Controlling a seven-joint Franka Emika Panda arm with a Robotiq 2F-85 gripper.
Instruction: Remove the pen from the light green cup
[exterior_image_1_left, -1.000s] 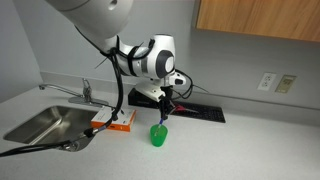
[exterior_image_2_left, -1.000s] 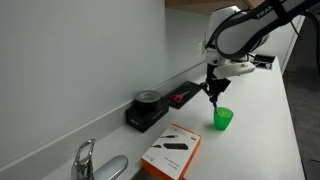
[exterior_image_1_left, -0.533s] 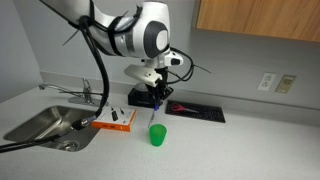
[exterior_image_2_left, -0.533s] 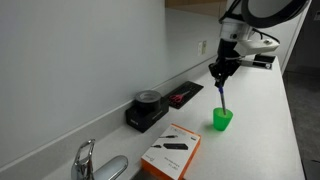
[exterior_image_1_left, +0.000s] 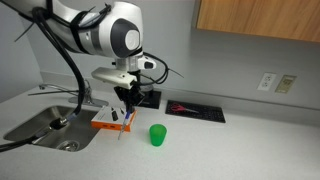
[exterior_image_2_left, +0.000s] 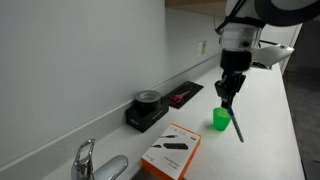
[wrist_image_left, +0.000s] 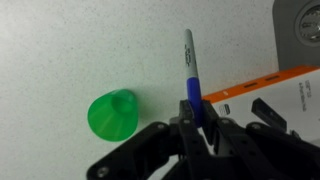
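Your end effector (wrist_image_left: 197, 122) is pinched on the pen (wrist_image_left: 190, 62), gripping it at the blue end, with the white barrel sticking out past the fingers. The pen is clear of the light green cup (wrist_image_left: 113, 113). In both exterior views it hangs tilted from the end effector (exterior_image_1_left: 125, 101) (exterior_image_2_left: 229, 96), beside the cup (exterior_image_1_left: 157, 134) (exterior_image_2_left: 222, 120) and apart from it, above the bench (exterior_image_1_left: 235, 150) near the orange box (exterior_image_1_left: 112, 123).

Expect the pen to be light and stiff with a smooth, slippery barrel. Because you hold it at one end, it could pivot or slide in the pinch if the free tip touches anything. A firmer hold would be nearer the middle of the barrel. The cup looks light too, and would probably tip at a nudge.

In the wrist view the end effector's dark body covers the contact on the blue end, so you cannot tell how much of it is between the fingers. The exterior views are too small to show that either. You also cannot tell how high the tip (exterior_image_2_left: 240, 138) sits above the bench. The orange box (wrist_image_left: 262, 92) is cut off at the edge of the wrist view.
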